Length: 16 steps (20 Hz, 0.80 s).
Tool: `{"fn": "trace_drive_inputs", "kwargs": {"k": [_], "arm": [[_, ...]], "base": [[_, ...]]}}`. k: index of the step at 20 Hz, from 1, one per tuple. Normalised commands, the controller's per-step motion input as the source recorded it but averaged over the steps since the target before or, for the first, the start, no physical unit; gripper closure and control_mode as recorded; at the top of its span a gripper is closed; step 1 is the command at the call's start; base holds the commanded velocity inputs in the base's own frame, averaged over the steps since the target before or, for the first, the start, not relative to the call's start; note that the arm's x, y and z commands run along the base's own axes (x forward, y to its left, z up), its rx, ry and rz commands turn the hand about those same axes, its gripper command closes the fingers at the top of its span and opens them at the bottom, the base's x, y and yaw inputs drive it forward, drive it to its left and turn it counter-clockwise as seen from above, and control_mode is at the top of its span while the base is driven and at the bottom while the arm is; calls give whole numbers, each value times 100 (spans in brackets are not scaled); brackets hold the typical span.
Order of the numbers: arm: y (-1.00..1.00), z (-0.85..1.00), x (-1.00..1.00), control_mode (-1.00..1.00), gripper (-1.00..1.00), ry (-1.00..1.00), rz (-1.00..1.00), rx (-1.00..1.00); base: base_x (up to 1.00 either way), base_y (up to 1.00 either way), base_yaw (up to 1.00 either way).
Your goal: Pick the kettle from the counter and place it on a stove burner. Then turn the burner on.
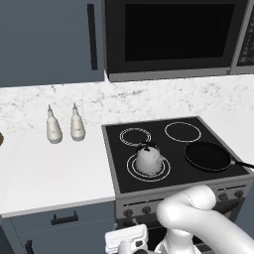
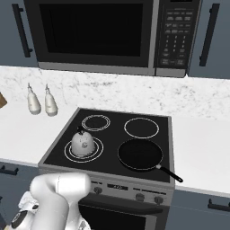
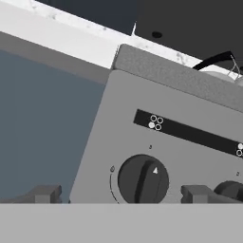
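The pale kettle [image 1: 150, 158] [image 2: 83, 143] stands upright on the front-left stove burner [image 1: 131, 169] [image 2: 67, 151], whose double rings are white, not glowing. The white counter [image 1: 49, 168] [image 2: 20, 134] lies left of the cooktop. My gripper [image 3: 121, 194] is low in front of the stove's control panel, open, with nothing between its fingers. A dark round knob [image 3: 142, 179] sits straight ahead between the two fingertips [image 3: 43, 193], apart from them. The kettle's dark handle [image 3: 214, 60] peeks over the panel's top edge at the upper right of the hand view.
A black frying pan [image 1: 207, 155] [image 2: 140, 155] rests on the front-right burner, handle pointing right. Two white bottles [image 1: 53, 127] [image 2: 33, 101] stand on the counter by the backsplash. A second knob [image 3: 230, 190] is right of the first. A microwave [image 1: 173, 34] hangs above.
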Motion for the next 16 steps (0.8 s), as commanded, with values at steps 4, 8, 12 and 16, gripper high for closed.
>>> {"fn": "trace_drive_inputs", "kwargs": {"k": [4,8,12,16], "arm": [[-56,2,0,-100,-100,0,11,8],[-56,10,0,-100,-100,0,11,8],[-54,12,0,-100,-100,0,10,8],[-49,16,9,-100,-100,0,9,8]], "base": [[0,0,0],[0,0,0],[0,0,0],[0,0,0]]}}
